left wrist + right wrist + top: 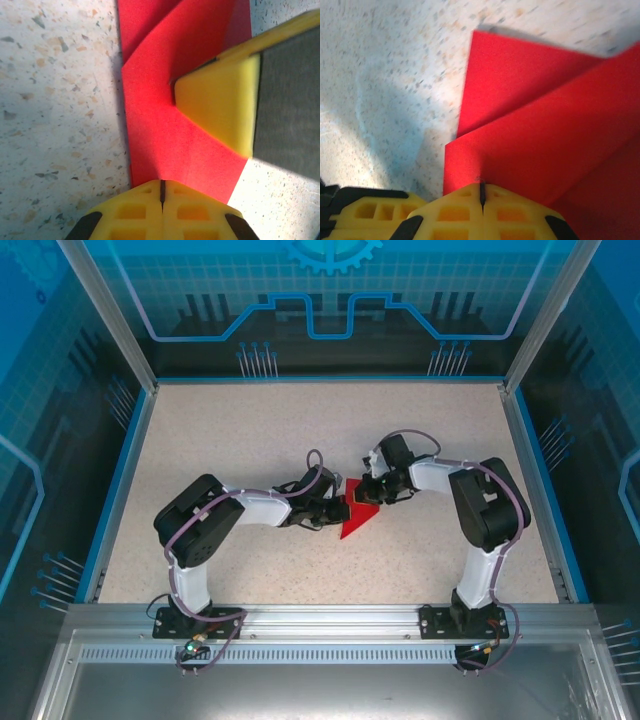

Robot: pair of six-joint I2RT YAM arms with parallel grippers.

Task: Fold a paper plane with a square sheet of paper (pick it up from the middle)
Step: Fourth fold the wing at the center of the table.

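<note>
On the desk, sheet position: I see the square sheet of paper (pixel 357 512) lying flat near the middle of the desk (pixel 250 430), between the tips of the two arms
Sheet shape: it is not a plain square now; diagonal flaps overlap, and from above it narrows to a point toward the near edge
Left gripper (pixel 161 194): fingertips closed against each other with only a thin seam between them, sitting at the sheet's edge; I cannot tell whether any paper is caught in the seam
Right gripper (pixel 481 194): fingertips likewise pressed together, at the edge of a folded flap; in the left wrist view its tip bears down on the sheet
Done so far: I judge the first diagonal folds are made and are being pressed flat
Left to do: the wings and the long nose are not formed, so I put the job at about halfway at most
Count: one red sheet, two grippers, two arms, one desk
</note>
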